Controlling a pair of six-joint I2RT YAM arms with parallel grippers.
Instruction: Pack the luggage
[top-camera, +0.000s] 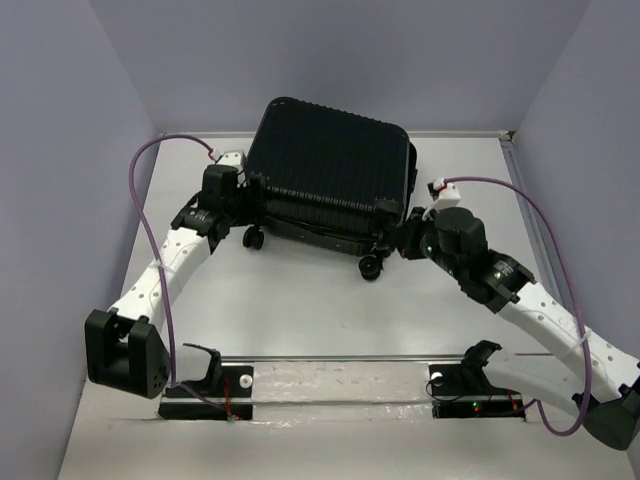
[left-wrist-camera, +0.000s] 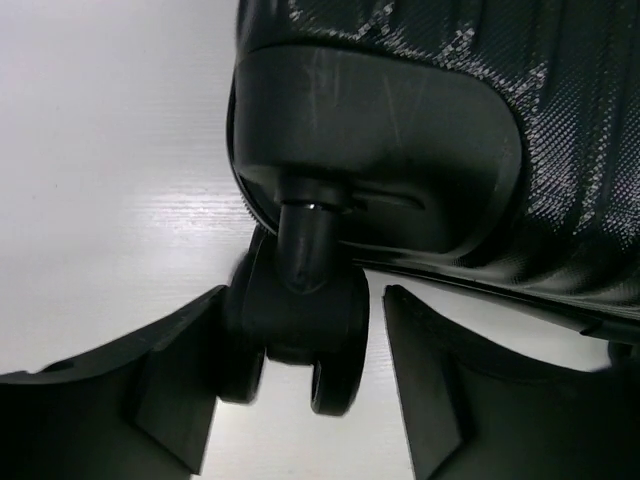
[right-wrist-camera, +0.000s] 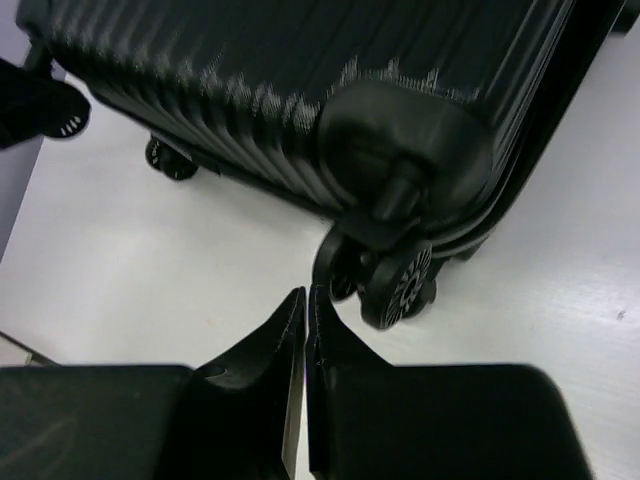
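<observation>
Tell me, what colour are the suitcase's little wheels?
Black wheels, clearest in the right wrist view.

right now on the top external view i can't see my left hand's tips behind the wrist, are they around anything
observer: yes, the left hand is open and straddles the near-left wheel of the luggage.
operator: and the right hand
observer: the right hand is shut with nothing in it, and points at the near-right wheel with a small gap between them.
</observation>
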